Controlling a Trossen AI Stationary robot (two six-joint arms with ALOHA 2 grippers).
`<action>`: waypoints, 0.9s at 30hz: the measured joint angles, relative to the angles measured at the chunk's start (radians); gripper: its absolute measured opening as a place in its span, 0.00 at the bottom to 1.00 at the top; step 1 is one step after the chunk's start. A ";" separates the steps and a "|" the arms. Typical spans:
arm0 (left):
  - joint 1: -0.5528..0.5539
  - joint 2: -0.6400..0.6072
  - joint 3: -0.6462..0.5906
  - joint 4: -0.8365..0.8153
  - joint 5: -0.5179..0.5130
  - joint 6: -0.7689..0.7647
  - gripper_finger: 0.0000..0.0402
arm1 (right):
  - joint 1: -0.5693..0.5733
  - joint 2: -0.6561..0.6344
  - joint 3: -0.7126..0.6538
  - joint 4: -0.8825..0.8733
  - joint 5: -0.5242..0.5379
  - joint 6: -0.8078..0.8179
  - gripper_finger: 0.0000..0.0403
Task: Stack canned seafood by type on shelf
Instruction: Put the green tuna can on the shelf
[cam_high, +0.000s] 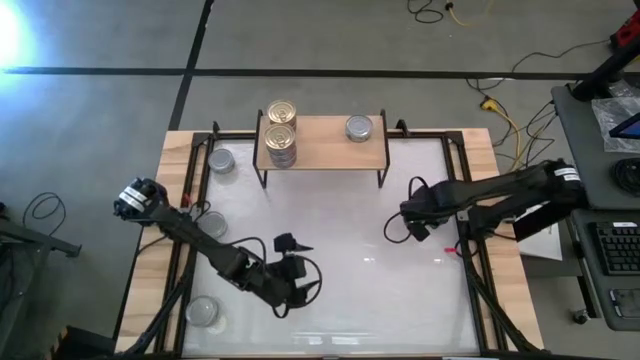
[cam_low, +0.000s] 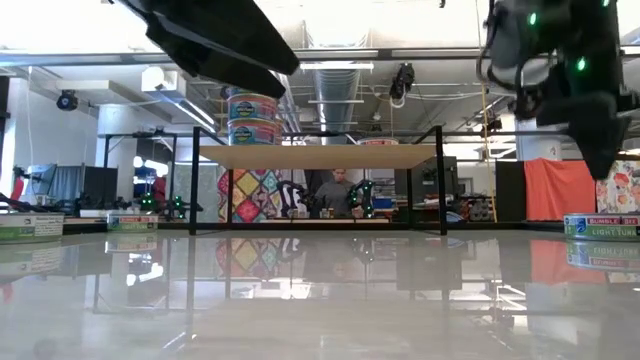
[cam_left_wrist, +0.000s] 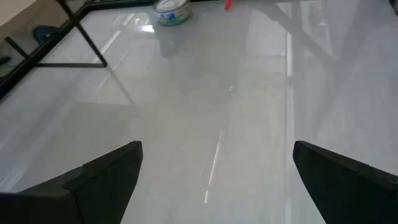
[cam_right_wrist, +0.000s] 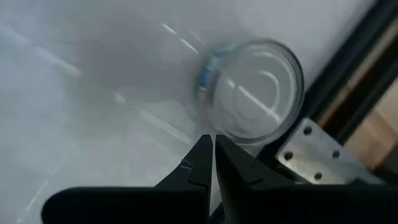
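Across the table, left to right: loose silver-lidded tins (cam_high: 203, 311) lie along the left edge, behind and beside the left gripper (cam_high: 291, 243), which hangs wide open and empty, pointing right, across in front of the shelf (cam_high: 322, 143). On it, 2 gold-lidded tins (cam_high: 282, 113) are stacked at left, 1 silver-lidded tin (cam_high: 359, 128) at right. Right gripper (cam_high: 434, 215), closed and empty, hovers farther from those tins, so the left arm is nearer.
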 joint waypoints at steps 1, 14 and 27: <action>-0.006 0.000 0.000 -0.006 0.004 0.006 1.00 | -0.008 0.017 -0.010 0.000 0.000 0.017 0.03; -0.131 0.000 -0.066 -0.134 0.032 -0.042 1.00 | -0.146 0.266 -0.022 0.005 0.096 0.006 0.03; -0.149 -0.001 -0.219 -0.149 0.074 -0.170 1.00 | -0.108 0.398 0.044 0.100 0.064 -0.005 0.03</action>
